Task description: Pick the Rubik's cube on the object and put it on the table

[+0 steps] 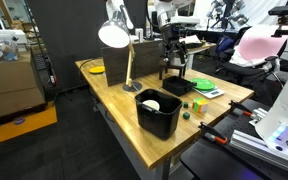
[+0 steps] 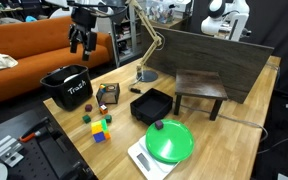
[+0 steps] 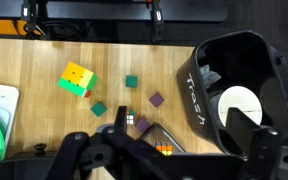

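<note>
The gripper [image 2: 81, 47] hangs high over the table [image 2: 234, 120], its two fingers spread apart with nothing between them. From the wrist view the dark fingers [image 3: 84, 152] fill the bottom edge. Well beneath them, roughly in the gap they leave, is the small black frame-like stand [image 3: 152, 135]. The Rubik's cube [image 3: 133, 122] is at that stand — small white, red and orange squares show at its edges — though I cannot tell just how it sits there.

In an exterior view the deep black bin [image 2: 69, 95] is almost straight under the hand, and the stand is just beside it, a little farther out from the hand. A white round thing [image 3: 239, 105] lies inside the bin.

Farther from the hand than the stand there is a shallow black tray [image 2: 152, 105]. Beyond that, a green disc [image 2: 170, 142] rests on a white scale [image 2: 144, 158]. Off to the other side of the stand from the bin, on the bare wood, there is a yellow-topped multicoloured cube [image 2: 102, 128]. A few small loose blocks lie near it, among them a teal one [image 3: 131, 81] and a purple one [image 3: 156, 100].

All of this is far below the fingertips — the hand touches none of it. A desk lamp [image 1: 114, 35] rises from the table to about the hand's height.
</note>
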Controlling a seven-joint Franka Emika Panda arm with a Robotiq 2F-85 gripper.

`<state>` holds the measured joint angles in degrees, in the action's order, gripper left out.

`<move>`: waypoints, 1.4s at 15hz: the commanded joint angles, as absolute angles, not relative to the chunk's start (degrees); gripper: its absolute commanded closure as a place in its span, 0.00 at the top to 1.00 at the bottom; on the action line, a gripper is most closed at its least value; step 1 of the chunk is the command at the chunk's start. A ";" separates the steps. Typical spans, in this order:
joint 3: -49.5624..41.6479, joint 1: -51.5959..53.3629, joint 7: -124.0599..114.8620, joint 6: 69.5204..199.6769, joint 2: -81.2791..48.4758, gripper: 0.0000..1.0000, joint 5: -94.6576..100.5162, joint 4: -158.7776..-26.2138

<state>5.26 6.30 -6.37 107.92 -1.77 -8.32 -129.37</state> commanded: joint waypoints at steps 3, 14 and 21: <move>5.23 6.12 -6.02 108.00 -4.45 1.00 -8.30 -128.45; 5.30 6.18 -5.67 107.93 -5.03 1.00 -8.30 -127.91; 4.51 6.55 -17.72 110.18 -6.79 1.00 -1.31 -125.95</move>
<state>4.82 6.35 -11.81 109.08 -5.28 -4.98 -127.65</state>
